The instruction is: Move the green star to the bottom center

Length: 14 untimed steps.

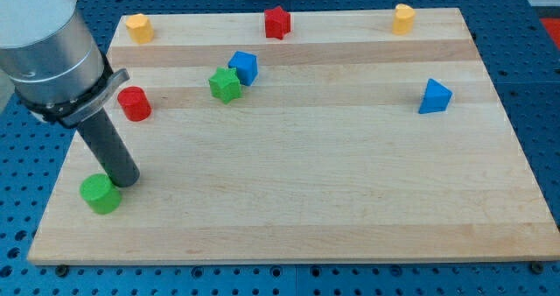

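The green star [225, 84] is being left untouched at upper centre, touching a blue cube [244, 67]. My tip [124, 180], gripping nothing, is being held well down-left, beside a green cylinder [101, 193].

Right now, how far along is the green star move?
Done: nothing visible yet. The green star sits in the upper left part of the board, touching the blue cube, far from the bottom center.
In hand: my tip is near the view's bottom left, beside the green cylinder, well away from the star.
Left: reach the star and push it down to the bottom center.
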### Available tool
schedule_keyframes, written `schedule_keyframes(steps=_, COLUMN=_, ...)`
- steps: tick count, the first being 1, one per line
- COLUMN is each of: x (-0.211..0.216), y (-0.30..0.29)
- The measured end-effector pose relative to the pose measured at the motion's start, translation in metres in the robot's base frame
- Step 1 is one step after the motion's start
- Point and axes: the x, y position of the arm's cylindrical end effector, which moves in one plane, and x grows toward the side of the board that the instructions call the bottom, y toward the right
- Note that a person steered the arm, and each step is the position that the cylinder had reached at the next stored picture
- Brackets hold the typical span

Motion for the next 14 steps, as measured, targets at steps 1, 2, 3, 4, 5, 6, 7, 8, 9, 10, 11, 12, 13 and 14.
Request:
schedule_keyframes(steps=1, x=0.007, y=0.000)
schedule_keyframes(steps=2, x=0.014, y=-0.003)
schedule_keyframes(steps=3, x=0.018, y=-0.004)
schedule_keyframes(steps=4, x=-0.001, y=0.010)
schedule_keyframes(steps=5, x=-0.037, y=0.019)
schedule_keyframes(steps=6, x=-0.078, y=0.024)
schedule_keyframes(steps=7, x=-0.113, y=0.054)
schedule_keyframes(steps=8, x=-0.136, y=0.075)
schedule_keyframes(steps=9, x=-0.172, y=0.067)
schedule_keyframes(steps=10, x=-0.190, y=0.095)
schedule_keyframes(steps=11, x=-0.184, y=0.110)
schedule_keyframes(steps=12, x=-0.167, y=0.115)
schedule_keyframes(steps=13, x=-0.137, y=0.133)
schedule_keyframes(steps=14, x=-0.110, y=0.149)
